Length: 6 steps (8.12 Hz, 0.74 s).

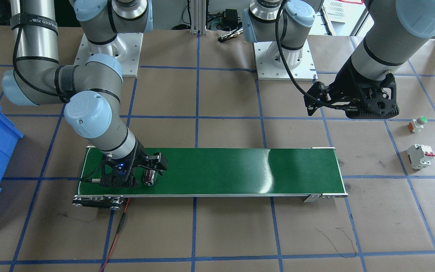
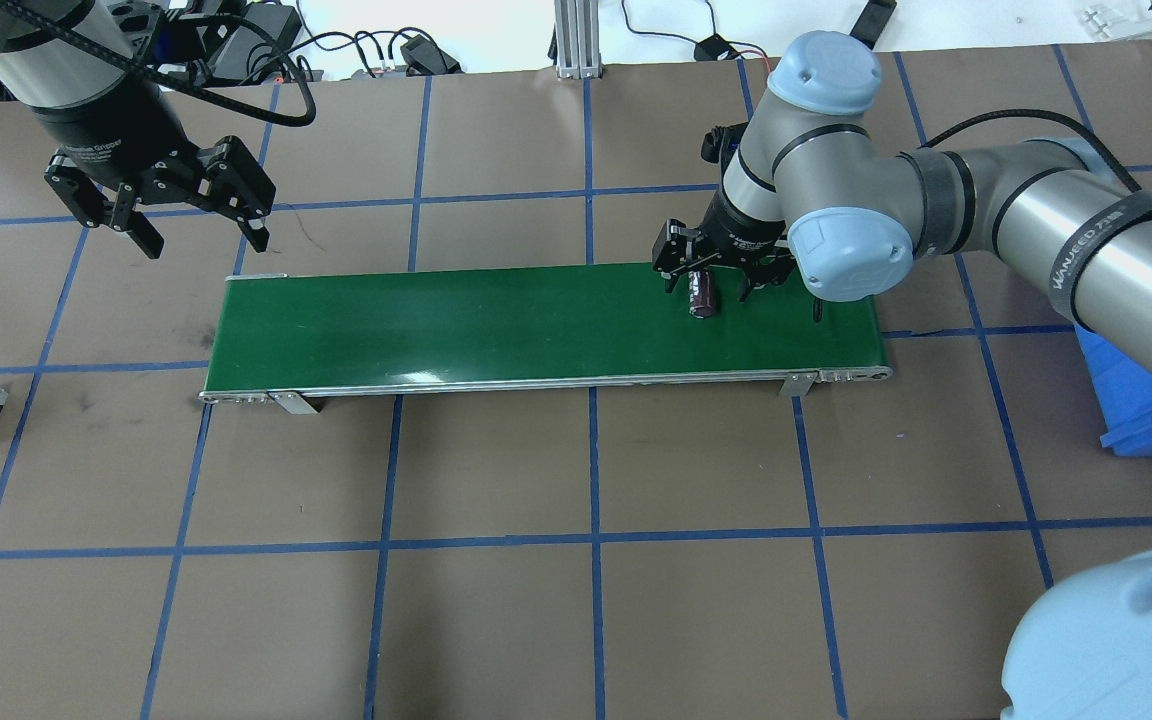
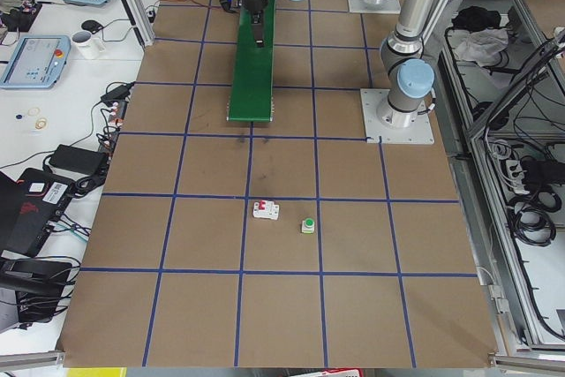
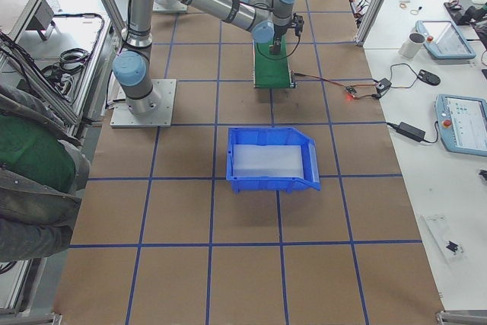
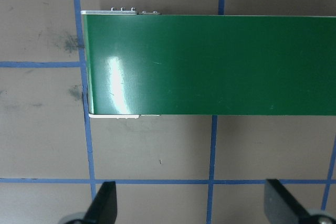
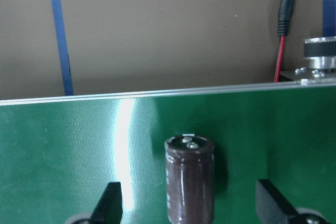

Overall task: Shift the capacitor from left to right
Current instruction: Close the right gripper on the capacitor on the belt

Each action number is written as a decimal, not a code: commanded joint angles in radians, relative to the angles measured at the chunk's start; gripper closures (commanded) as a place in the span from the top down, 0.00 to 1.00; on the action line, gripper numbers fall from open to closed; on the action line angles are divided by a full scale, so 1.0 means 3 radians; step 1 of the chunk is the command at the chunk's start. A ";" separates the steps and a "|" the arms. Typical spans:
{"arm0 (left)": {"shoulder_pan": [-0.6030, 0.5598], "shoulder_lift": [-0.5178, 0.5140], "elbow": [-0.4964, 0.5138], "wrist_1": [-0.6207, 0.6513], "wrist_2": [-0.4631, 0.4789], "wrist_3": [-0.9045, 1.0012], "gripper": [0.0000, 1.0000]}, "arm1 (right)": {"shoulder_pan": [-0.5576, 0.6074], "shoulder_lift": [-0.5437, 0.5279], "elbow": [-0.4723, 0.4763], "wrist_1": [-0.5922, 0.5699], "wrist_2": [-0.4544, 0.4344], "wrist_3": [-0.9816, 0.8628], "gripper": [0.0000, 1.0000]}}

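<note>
One brown table (image 2: 496, 600), crossed by blue tape lines, is carrying everything we are looking at. Across its middle a long green conveyor belt (image 2: 496, 320) is lying, and we are placing all else against that belt. Off the belt's right end a blue bin (image 4: 270, 159) is sitting on the table, apart from it. Over the belt's right end the right gripper (image 2: 709, 286) is hanging low, its jaws standing open and clamping nothing. Beside the belt's left end the left gripper (image 2: 204, 240) is hovering above the table, its jaws likewise spread wide and holding nothing. Beyond that left end a white circuit breaker (image 1: 420, 156) with red switches is resting on the table. On the belt's right end the capacitor (image 6: 190, 182), a dark cylinder, is lying between the right gripper's fingers (image 6: 109, 205), and we are seeing green belt on both sides of it. Near the breaker, also beyond the belt's left end, a small push button (image 1: 417, 124) with a green cap is standing.
</note>
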 commanded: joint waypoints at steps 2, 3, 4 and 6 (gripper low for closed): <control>0.0001 0.0020 0.0000 0.0001 0.0005 0.0012 1.00 | -0.0005 0.0040 0.0073 -0.0003 -0.0014 0.0000 0.67; -0.0004 0.0035 0.0000 0.0001 0.0010 0.0042 1.00 | -0.0005 0.0041 0.0078 0.0003 -0.0019 0.0016 0.57; -0.0004 0.0040 -0.0010 -0.0004 0.0010 0.0042 1.00 | -0.0010 0.0031 0.0073 0.0033 -0.0019 0.0087 0.42; -0.0004 0.0071 -0.0025 -0.0004 0.0030 0.0047 1.00 | -0.0041 -0.0010 0.0028 0.0165 -0.0019 0.0087 0.15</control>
